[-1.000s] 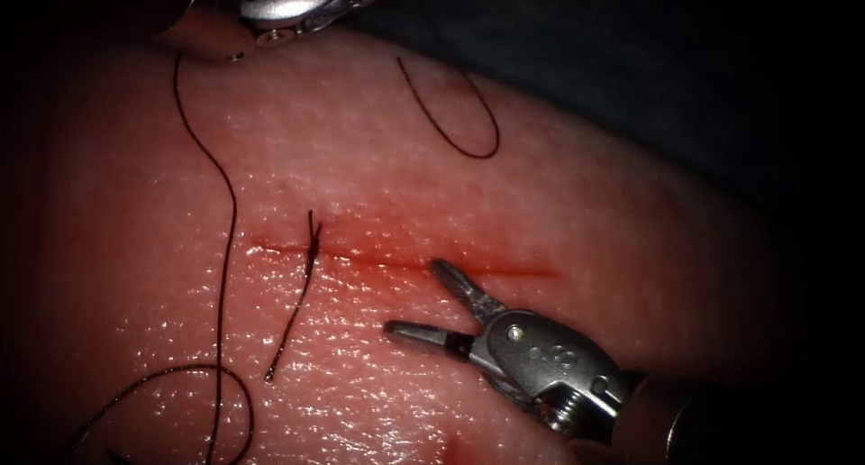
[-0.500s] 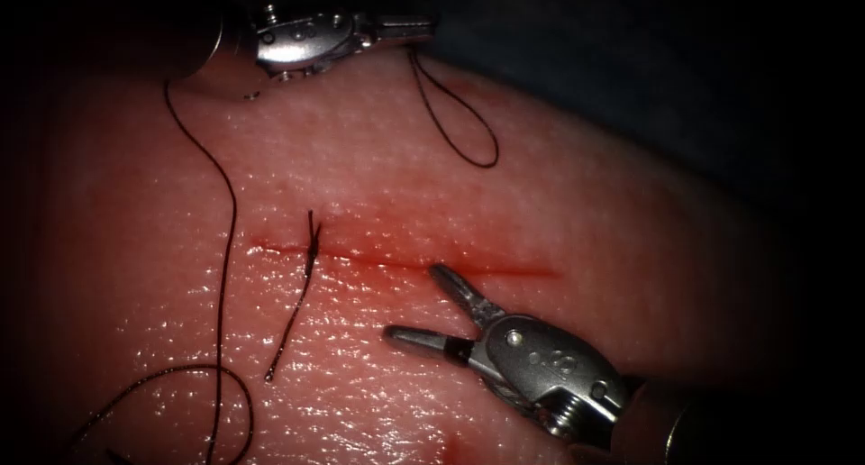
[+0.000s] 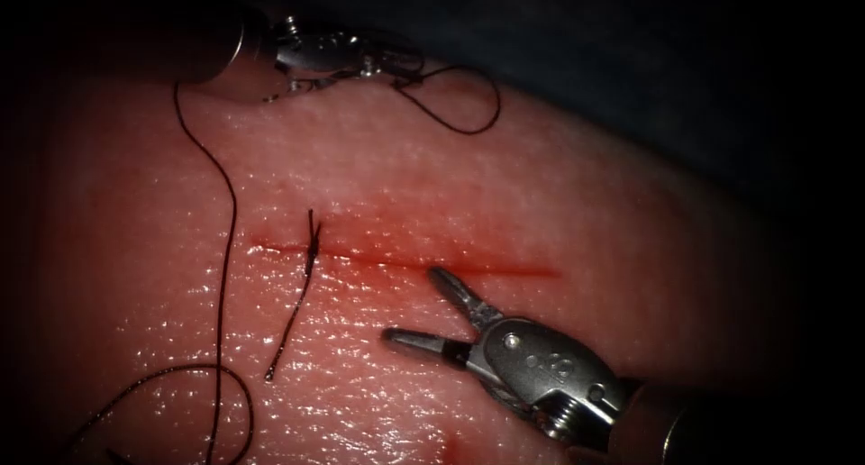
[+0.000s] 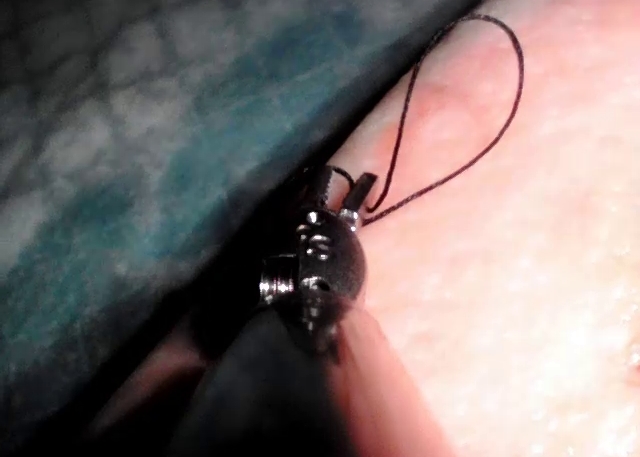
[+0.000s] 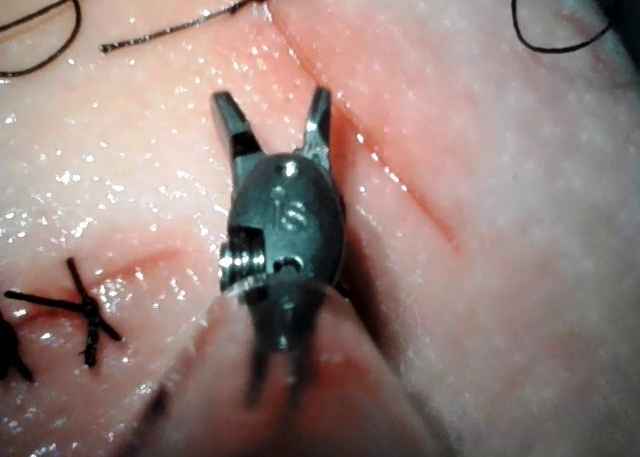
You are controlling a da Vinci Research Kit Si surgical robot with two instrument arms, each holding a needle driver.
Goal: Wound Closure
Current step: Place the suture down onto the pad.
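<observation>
The tissue (image 3: 559, 204) has a cut (image 3: 432, 265) running across it, with red fluid along it. One knotted stitch (image 3: 313, 244) closes the cut's left end, and its cut tail (image 3: 286, 330) lies toward the front. At the tissue's far edge my left tool (image 3: 401, 71) is open at the foot of a small loop (image 3: 482, 113); the left wrist view has the same loop (image 4: 505, 117) at the left tool (image 4: 347, 189). My right tool (image 3: 416, 305) stands open just in front of the cut's middle and holds nothing; the right wrist view shows the right tool (image 5: 275, 109) with its jaws apart.
A long thread (image 3: 225, 249) runs from the left tool's shaft down the tissue's left side into a wide loop (image 3: 216, 384) at the front. A second short cut with a tied stitch (image 5: 85, 312) lies nearer the front. Blue-green cloth (image 4: 150, 127) borders the far edge.
My left tool came down to the far edge by the free thread end; the small loop shifted up and flattened. The right tool barely moved.
</observation>
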